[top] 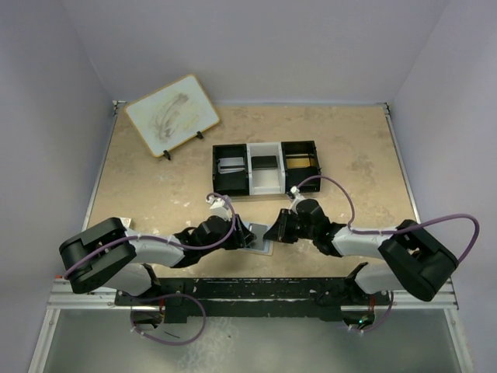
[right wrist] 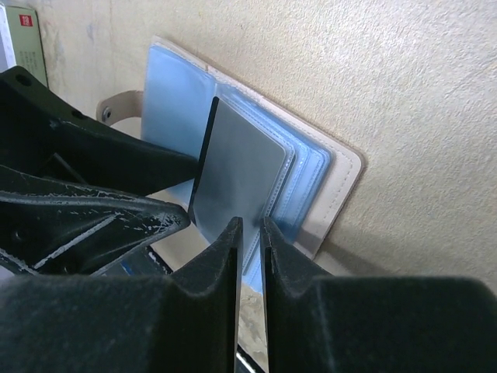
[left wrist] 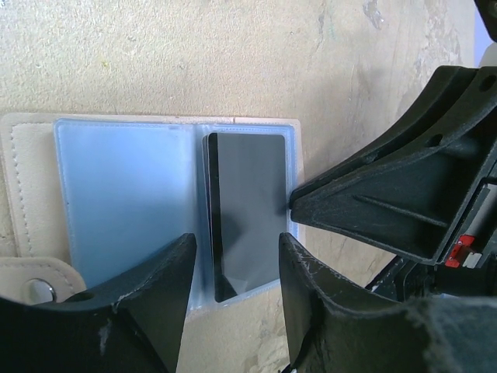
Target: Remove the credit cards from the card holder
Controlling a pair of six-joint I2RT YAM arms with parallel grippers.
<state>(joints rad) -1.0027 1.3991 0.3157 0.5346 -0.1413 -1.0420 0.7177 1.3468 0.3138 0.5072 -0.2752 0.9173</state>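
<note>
Your left jaws spread astride dark credit card (left wrist: 248, 210) in card holder (left wrist: 116, 202); right jaws narrowed at its edge, grip unclear.

Card holder (left wrist: 124, 194): you see pale-blue translucent sleeves inside a cream border with stitching.
Card (left wrist: 248, 210): you see glossy dark grey to black, with no pattern.
Tray (top: 265, 189): black end sections, white middle section.
Whiteboard (top: 172, 114): white with grey smears, light wood frame.
Table (top: 365, 155): mottled beige.
Left gripper (left wrist: 233, 247): black.
Right gripper (right wrist: 250, 233): black.
</note>
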